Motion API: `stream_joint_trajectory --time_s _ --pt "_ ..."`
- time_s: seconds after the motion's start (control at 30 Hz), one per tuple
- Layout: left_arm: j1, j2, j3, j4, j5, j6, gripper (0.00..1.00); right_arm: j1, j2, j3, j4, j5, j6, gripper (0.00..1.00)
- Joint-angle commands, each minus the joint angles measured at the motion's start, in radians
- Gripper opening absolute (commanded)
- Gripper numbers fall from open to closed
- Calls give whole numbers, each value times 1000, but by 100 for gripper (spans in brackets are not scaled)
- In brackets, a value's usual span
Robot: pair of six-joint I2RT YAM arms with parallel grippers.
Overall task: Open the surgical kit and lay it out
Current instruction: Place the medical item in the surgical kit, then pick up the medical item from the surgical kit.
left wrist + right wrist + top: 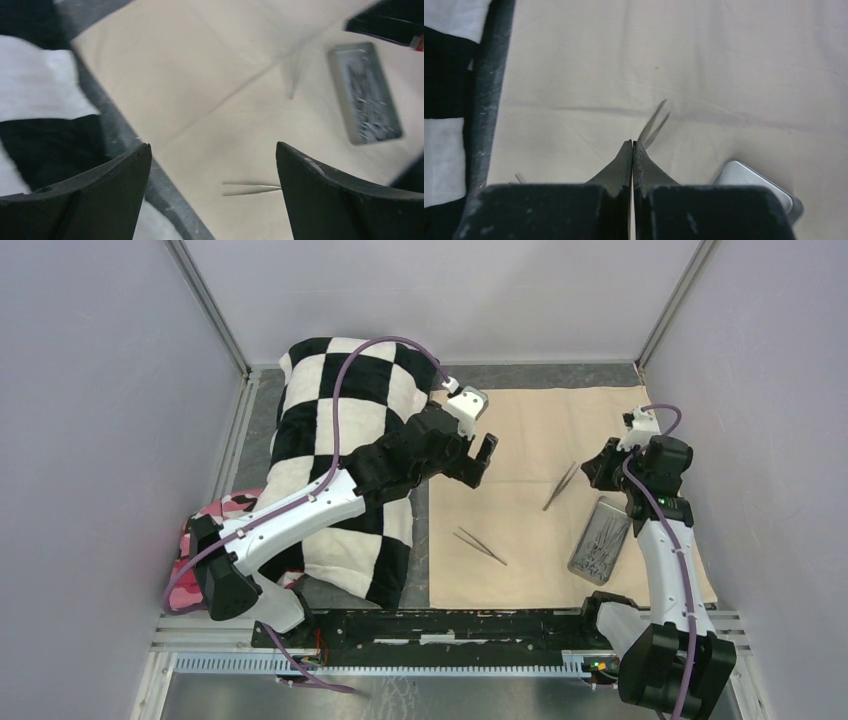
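Observation:
The surgical kit lies opened out: its beige cloth wrap [530, 420] is spread flat on the table. The grey metal tray [600, 540] holding steel instruments rests near the cloth's right edge. One pair of tweezers [481, 546] lies at mid-left on the cloth, another pair [562, 486] nearer the tray. My left gripper [484, 462] hovers open over the cloth's left part, and the near tweezers [250, 187] show between its fingers. My right gripper [592, 468] is shut, with the other tweezers [653, 124] blurred just past its tips [633, 142]. Contact there is unclear.
A black-and-white checkered pillow [340, 390] lies left of the cloth, under my left arm. A pink camouflage cloth [215, 515] sits at its near left corner. Grey walls enclose the table on three sides. A dark strip of table [125, 135] runs between pillow and cloth.

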Motion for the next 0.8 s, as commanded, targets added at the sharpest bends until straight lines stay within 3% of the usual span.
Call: stream_joint_trajectory --time_s 0.0,0.2,0.37,0.63,0.77 --pt "18 5 -23 114 387 -82 99 30 13 66 33 -86 40 0" --pt "64 13 -34 117 359 -115 96 96 71 81 -15 -92 7 0" --pt "75 15 -24 86 240 -110 96 175 277 166 -182 143 -27 24" --pt "73 13 -16 74 226 -95 96 327 488 196 -87 374 95 52" --pt "69 10 -9 64 214 -83 96 368 582 235 -76 420 125 55"
